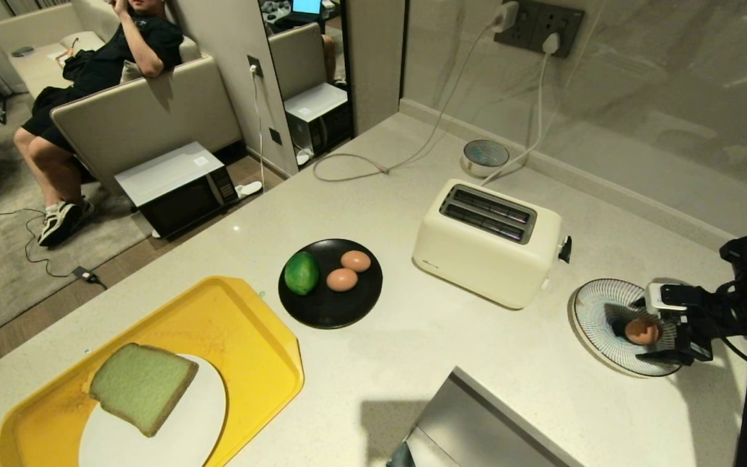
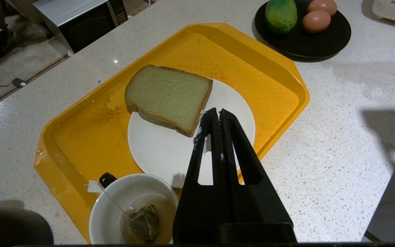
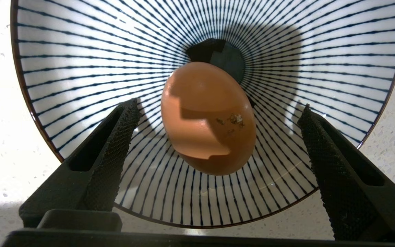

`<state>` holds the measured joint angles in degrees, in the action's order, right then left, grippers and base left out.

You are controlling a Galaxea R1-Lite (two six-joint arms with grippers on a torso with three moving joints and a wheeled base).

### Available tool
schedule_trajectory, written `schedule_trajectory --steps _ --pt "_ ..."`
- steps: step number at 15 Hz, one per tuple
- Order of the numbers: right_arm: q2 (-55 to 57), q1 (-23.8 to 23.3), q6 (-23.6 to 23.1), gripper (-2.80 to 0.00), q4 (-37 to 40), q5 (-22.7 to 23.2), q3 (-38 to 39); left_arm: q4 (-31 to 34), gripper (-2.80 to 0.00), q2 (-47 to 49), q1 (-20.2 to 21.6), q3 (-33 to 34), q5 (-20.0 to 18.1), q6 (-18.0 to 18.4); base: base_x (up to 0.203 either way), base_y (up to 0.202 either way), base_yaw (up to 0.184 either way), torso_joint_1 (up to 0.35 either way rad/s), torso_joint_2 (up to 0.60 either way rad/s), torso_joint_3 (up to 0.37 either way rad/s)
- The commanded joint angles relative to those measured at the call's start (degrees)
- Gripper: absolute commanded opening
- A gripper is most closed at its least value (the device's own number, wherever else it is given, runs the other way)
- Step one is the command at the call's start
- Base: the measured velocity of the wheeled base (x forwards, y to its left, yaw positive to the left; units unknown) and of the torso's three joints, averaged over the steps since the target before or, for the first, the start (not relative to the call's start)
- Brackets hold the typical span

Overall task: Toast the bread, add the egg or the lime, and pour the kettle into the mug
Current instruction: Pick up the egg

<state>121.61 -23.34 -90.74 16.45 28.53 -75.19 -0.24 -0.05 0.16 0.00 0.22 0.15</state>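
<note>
The pale green bread (image 1: 143, 386) (image 2: 168, 97) lies on a white plate (image 2: 170, 154) in a yellow tray (image 1: 244, 324). A black plate (image 1: 331, 311) holds the lime (image 1: 301, 272) and two eggs (image 1: 342, 279). A third egg (image 3: 207, 116) (image 1: 642, 331) rests in a blue-striped bowl (image 1: 597, 311). My right gripper (image 3: 218, 106) (image 1: 639, 338) is open, its fingers on either side of that egg and clear of it. My left gripper (image 2: 217, 111) hangs shut and empty over the white plate, beside the mug (image 2: 132, 195), which holds a tea bag. I cannot pick out the kettle.
A cream toaster (image 1: 487, 241) stands between the black plate and the striped bowl, both slots showing nothing. A cable runs from it to a wall socket (image 1: 539, 26), past a small round dish (image 1: 485, 155). A grey metal panel (image 1: 477, 421) juts in at the counter's near edge. A person sits on a sofa beyond the counter.
</note>
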Motion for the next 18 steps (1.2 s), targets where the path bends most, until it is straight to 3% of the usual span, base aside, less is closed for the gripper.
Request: schedule_trajectory --steps 1,12,13,18 --pt "0.03 0.05 -0.58 0.0 0.08 0.21 0.03 -0.02 -2.8 -0.04 0.02 0.0 0.04 0.03 0.0 0.0 0.0 0.0 0.0 0.0" --pt "-0.32 0.32 -0.67 0.0 0.08 0.21 0.22 -0.02 -2.8 -0.04 0.02 0.0 0.04 0.03 0.0 0.0 0.0 0.0 0.0 0.0" --pt "-0.32 0.32 -0.67 -2.8 0.08 0.21 0.22 -0.02 -2.8 -0.04 0.02 0.0 0.04 0.03 0.0 0.0 0.0 0.0 0.0 0.0" --pt "-0.24 0.32 -0.67 -2.8 0.08 0.21 0.22 -0.02 -2.8 -0.04 0.02 0.0 0.04 0.03 0.0 0.0 0.0 0.0 0.0 0.0"
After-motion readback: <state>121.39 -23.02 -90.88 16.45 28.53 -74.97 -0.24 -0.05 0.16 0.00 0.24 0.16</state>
